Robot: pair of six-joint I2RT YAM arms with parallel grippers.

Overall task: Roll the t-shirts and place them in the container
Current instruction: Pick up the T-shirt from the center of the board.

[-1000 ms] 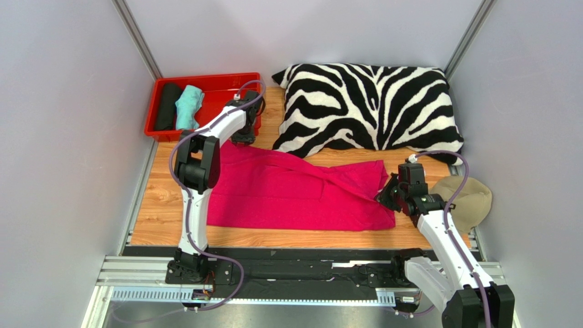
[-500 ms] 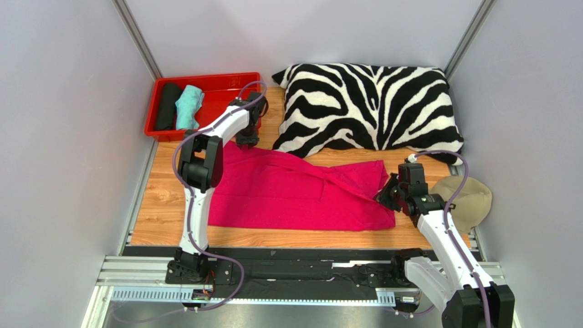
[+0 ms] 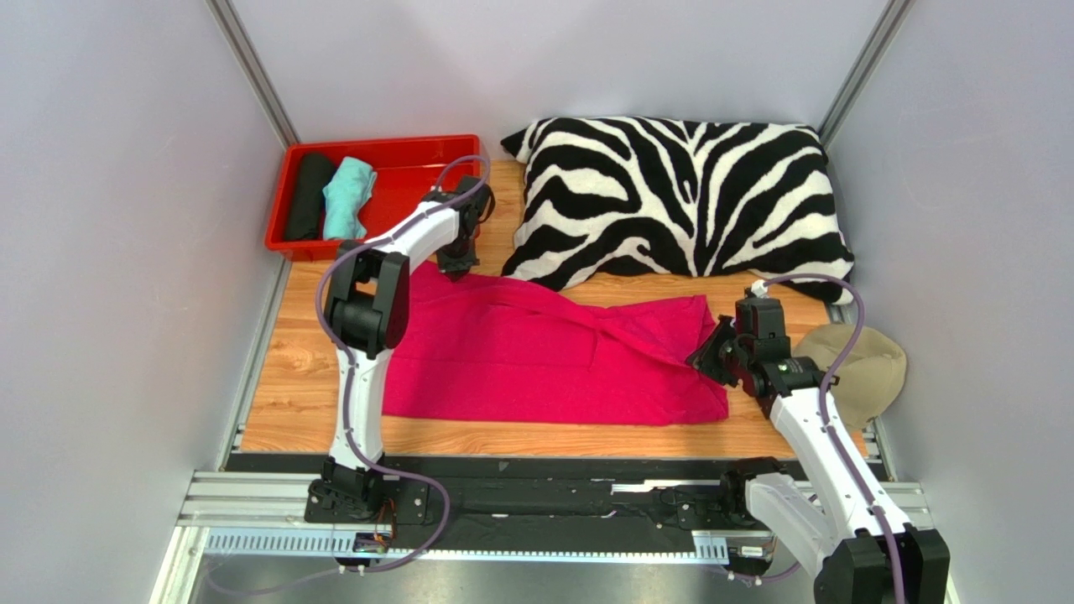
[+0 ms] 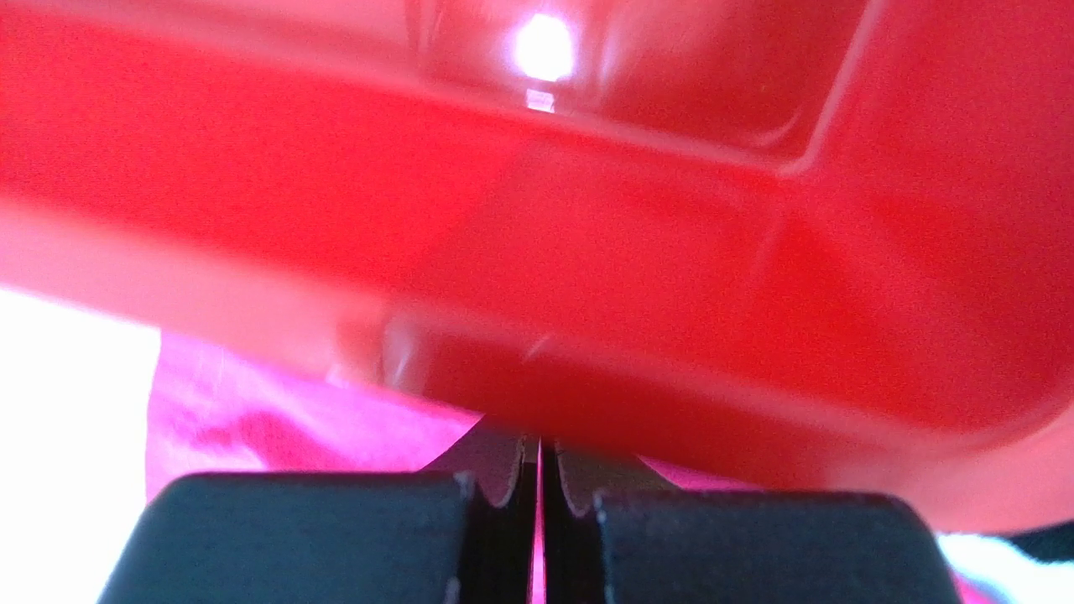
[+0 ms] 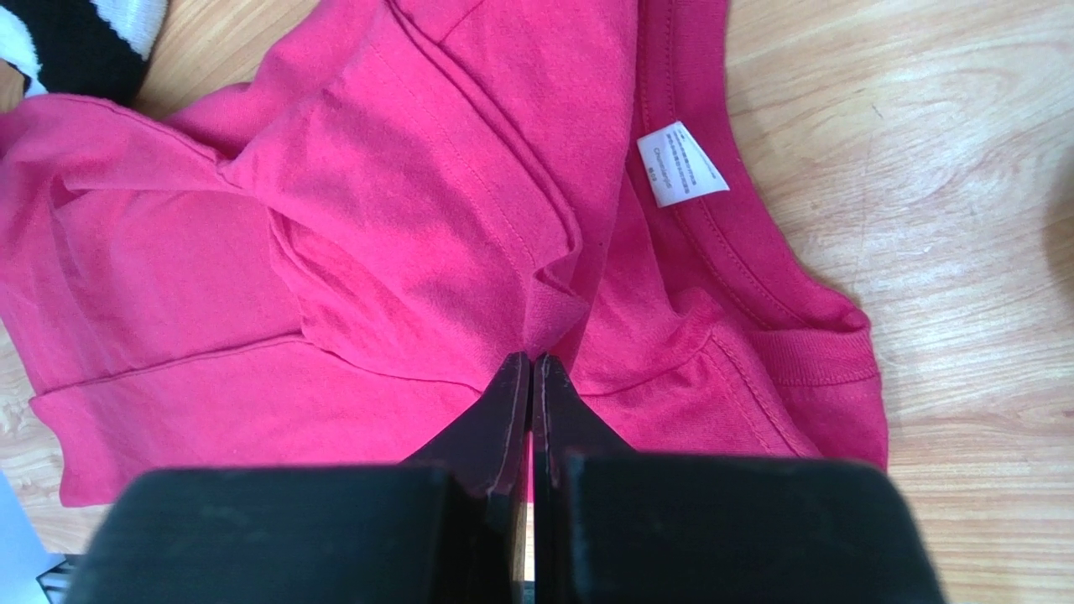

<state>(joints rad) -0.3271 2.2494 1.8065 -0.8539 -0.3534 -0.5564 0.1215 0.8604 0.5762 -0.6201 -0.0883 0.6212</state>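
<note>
Top external: high behind the bases, looking down over the table (image 3: pixel 296 378).
Left wrist: hard against the red tray (image 4: pixel 756 315) ahead of left gripper (image 4: pixel 540 459).
Right wrist: close above pink t-shirt (image 5: pixel 416 227) beneath right gripper (image 5: pixel 531 365), shared with top view.

white arms (image 3: pixel 425 232), black joints (image 3: pixel 367 306), seemingly purplish cables (image 3: pixel 837 300)

t-shirt (image 3: pixel 530 359): magenta | pillow (image 3: pixel 681 189): black-white zebra stripes | tray (image 3: pixel 378 142): red | cap (image 3: pixel 876 365): beige

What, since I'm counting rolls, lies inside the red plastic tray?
A black fabric roll and a teal fabric roll lie side by side at the red plastic tray's left end. The white left arm covers its near right corner; anything there is hidden.
</note>
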